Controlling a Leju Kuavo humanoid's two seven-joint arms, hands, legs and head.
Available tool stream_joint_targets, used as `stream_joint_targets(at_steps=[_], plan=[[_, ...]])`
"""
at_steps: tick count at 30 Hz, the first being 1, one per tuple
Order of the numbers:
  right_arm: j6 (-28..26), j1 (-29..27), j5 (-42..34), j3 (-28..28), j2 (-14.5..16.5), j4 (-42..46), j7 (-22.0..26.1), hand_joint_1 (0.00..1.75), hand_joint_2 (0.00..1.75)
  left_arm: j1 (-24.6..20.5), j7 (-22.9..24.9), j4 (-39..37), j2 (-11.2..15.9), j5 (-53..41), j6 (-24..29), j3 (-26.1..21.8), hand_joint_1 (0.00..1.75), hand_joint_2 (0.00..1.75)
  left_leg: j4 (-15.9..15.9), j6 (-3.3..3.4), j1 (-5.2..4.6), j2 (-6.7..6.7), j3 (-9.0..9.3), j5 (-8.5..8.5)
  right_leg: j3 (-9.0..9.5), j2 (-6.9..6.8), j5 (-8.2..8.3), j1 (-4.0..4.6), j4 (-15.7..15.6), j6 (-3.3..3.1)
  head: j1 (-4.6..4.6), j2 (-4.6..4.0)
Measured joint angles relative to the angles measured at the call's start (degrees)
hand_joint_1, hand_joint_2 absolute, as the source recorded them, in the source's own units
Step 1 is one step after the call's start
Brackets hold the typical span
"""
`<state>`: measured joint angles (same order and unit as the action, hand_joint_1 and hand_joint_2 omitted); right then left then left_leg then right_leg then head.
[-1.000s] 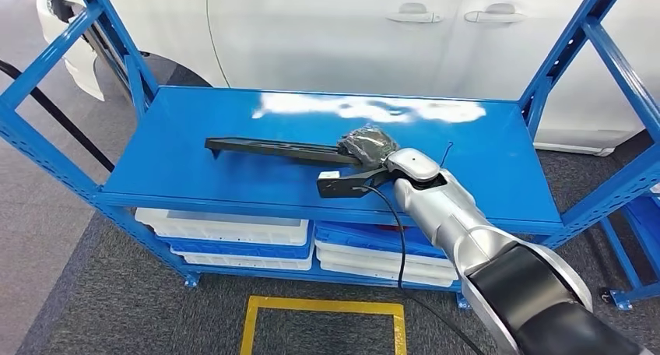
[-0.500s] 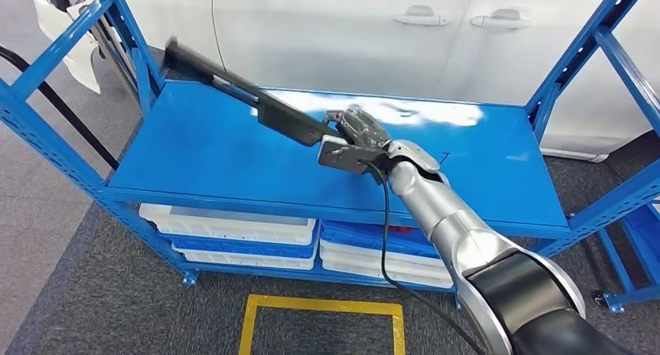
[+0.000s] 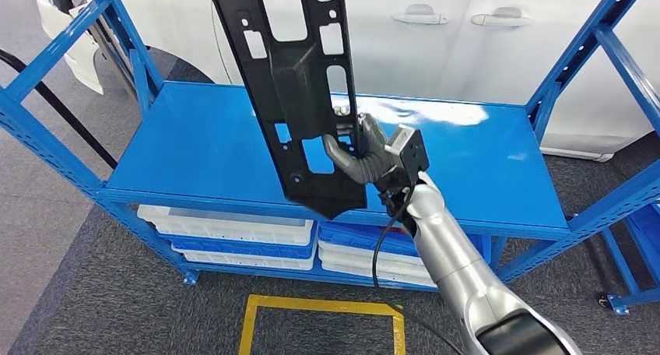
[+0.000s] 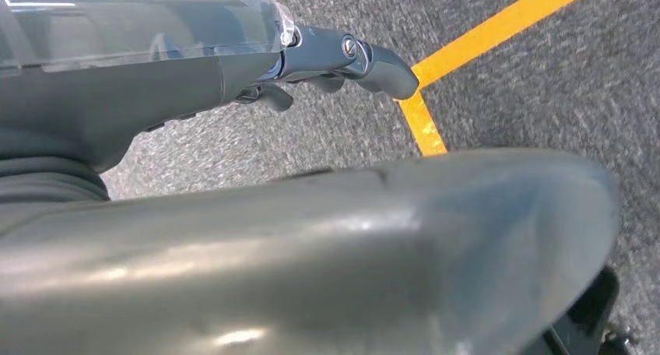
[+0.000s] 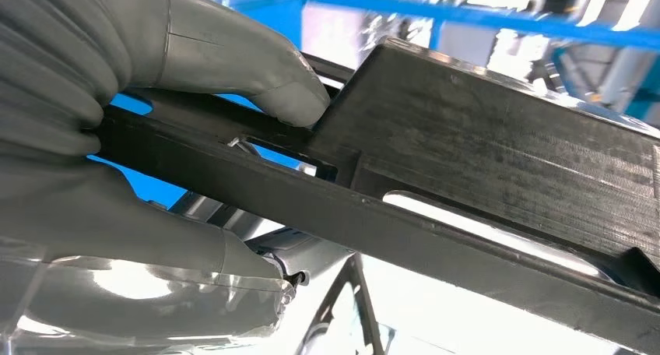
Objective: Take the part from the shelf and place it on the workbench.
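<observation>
right hand [image 3: 366, 156] grips the black part [image 3: 300, 82] near its lower end, holding it upright, tilted toward 11 o'clock, above the blue shelf [image 3: 194, 149]; left hand's [image 4: 327, 59] fingers are open, holding nothing.

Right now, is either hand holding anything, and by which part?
The right hand grips the black part near its lower end, fingers through a cutout, thumb on its edge. The left hand holds nothing.

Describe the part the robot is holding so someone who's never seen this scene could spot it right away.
Find the blue shelf in front of the white car. Above its top deck, the right hand grips a long black plastic part near its lower end, raised steeply upright. It is the only black piece there, flat and pierced with rectangular cutouts.
</observation>
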<state>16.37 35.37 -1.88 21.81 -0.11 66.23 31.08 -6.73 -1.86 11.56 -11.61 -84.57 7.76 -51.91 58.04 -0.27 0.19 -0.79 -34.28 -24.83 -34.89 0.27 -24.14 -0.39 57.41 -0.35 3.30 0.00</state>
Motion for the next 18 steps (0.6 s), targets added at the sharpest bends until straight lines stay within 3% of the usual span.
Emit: stream_joint_targets(at_steps=[4, 6, 7, 8, 10, 11, 15, 17, 18], plan=[[0.14, -0.48, -0.19, 0.06, -0.04, 0.37, 0.04, 1.75, 1.75, 0.0, 0.01, 0.0, 0.0, 0.01, 0.01, -0.01, 0.0, 0.0, 0.22, -0.07, 0.07, 0.1, -0.1, -0.21, 0.1, -0.08, 0.06, -0.08, -0.1, -0.07, 0.01, 0.0], [0.68, -2.4, -0.85, 0.56, -0.18, 2.41, 0.39, 1.75, 1.75, 0.03, 0.03, -0.01, 0.0, 0.24, 0.01, -0.02, 0.0, 0.0, 3.35, -0.33, 0.22, 0.25, -1.4, -2.39, 0.22, -0.18, 0.07, -0.13, -0.24, -0.4, 0.01, 0.0], [1.33, -4.43, -1.3, 1.16, -0.28, 4.09, 0.73, 1.75, 1.75, 0.15, 0.04, -0.01, 0.01, 0.59, 0.12, -0.05, 0.0, 0.44, 7.95, -0.57, 0.32, 0.31, -3.39, -4.63, 0.27, -0.22, 0.04, -0.1, -0.29, -0.57, 0.01, 0.0], [2.18, -7.14, -1.72, 2.25, -0.36, 6.11, 1.19, 1.75, 1.75, 0.31, -0.01, -0.01, 0.04, 1.0, 0.38, -0.1, 0.0, 0.87, 9.05, -0.71, 0.39, 0.36, -3.67, -4.94, 0.32, -0.19, -0.06, -0.09, -0.19, -0.65, 0.01, 0.0], [3.58, -11.74, -2.11, 4.3, -0.49, 9.16, 1.94, 1.75, 1.75, 0.6, -0.11, -0.01, 0.09, 1.48, 0.98, -0.21, 0.0, 1.75, 6.1, -0.6, 0.43, 0.42, -1.86, -3.29, 0.34, -0.11, -0.34, 0.07, 0.21, -0.33, 0.01, 0.0], [3.87, -13.16, -2.14, 5.07, -0.54, 10.14, 2.22, 1.75, 1.75, 0.65, -0.17, -0.01, 0.1, 1.43, 1.2, -0.24, 0.0, 1.75, 1.54, -0.26, 0.38, 0.42, 0.44, -1.28, 0.32, -0.05, -0.47, 0.17, 0.41, -0.04, 0.01, 0.0], [4.13, -16.02, -2.3, 6.11, -0.94, 12.53, 2.79, 1.75, 1.75, 0.81, -0.17, -0.01, 0.09, 0.85, 1.63, -0.23, 0.0, 1.75, 0.08, 1.15, 0.18, 0.31, 1.08, -0.88, 0.31, -0.04, -0.72, 0.19, 0.69, 1.21, 0.0, 0.0], [4.18, -17.32, -2.74, 6.32, -1.16, 13.87, 3.09, 1.75, 1.75, 0.78, -0.17, -0.01, 0.08, 0.67, 1.85, -0.21, 0.0, 1.75, -0.27, 1.76, 0.33, 0.37, 1.19, -0.58, -0.84, -0.07, -2.74, 0.05, 3.41, 1.78, 0.0, 0.0], [4.18, -18.08, -2.95, 6.38, -1.27, 14.56, 3.26, 1.75, 1.75, 0.79, -0.15, -0.01, 0.06, 0.53, 2.01, -0.17, 0.0, 1.75, -0.32, 1.93, 0.35, 0.4, 1.21, -0.52, -2.29, -0.09, -4.65, -0.02, 6.63, 2.0, 0.0, 0.0]])
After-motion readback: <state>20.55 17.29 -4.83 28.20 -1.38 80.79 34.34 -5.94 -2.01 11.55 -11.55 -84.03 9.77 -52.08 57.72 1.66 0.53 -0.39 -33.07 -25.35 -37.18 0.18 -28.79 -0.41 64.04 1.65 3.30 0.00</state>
